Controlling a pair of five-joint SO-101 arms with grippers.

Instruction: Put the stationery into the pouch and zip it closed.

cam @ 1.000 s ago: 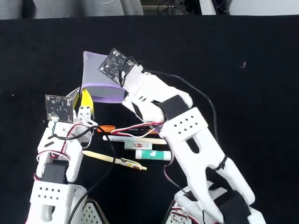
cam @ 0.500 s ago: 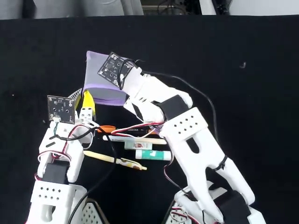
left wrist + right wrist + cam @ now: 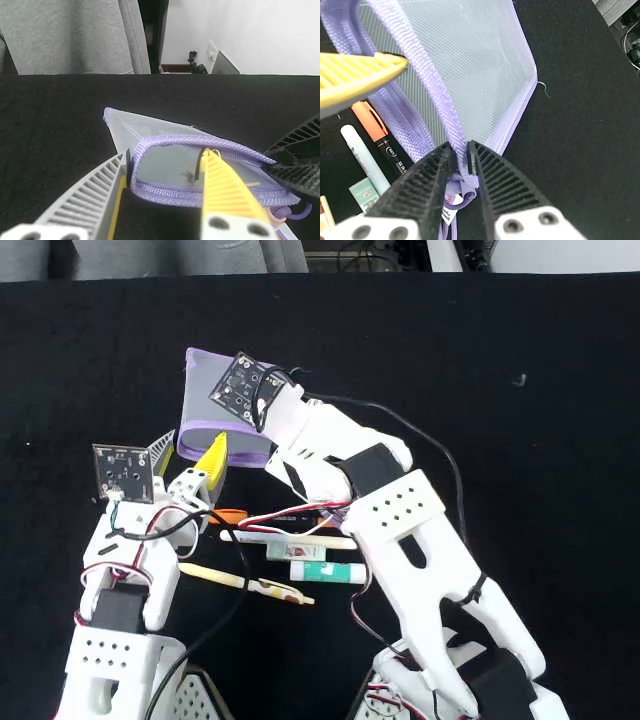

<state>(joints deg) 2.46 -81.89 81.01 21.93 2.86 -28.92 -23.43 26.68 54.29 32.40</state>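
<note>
The right gripper (image 3: pixel 460 149) was pinched shut on the zipper end of the purple pouch (image 3: pixel 203 400), its arm hiding that corner from above. The left gripper (image 3: pixel 165 157) gaped wide at the mouth; whether its yellow finger (image 3: pixel 222 192) was inside was unclear. Stationery (image 3: pixel 295 551) lay nearby, partly under the arm.

Cannot see the pouch's (image 3: pixel 200 400) near right corner from above, covered by the right arm (image 3: pixel 400 530). Cannot make out most of the orange marker (image 3: pixel 229 514), tucked under the left arm (image 3: pixel 125 560) and wires. Cannot tell the shape of the zip pull (image 3: pixel 463 186), squeezed between the right gripper's (image 3: pixel 460 146) fingers. Cannot follow the pouch's far end past the right wrist view's edge.
</note>
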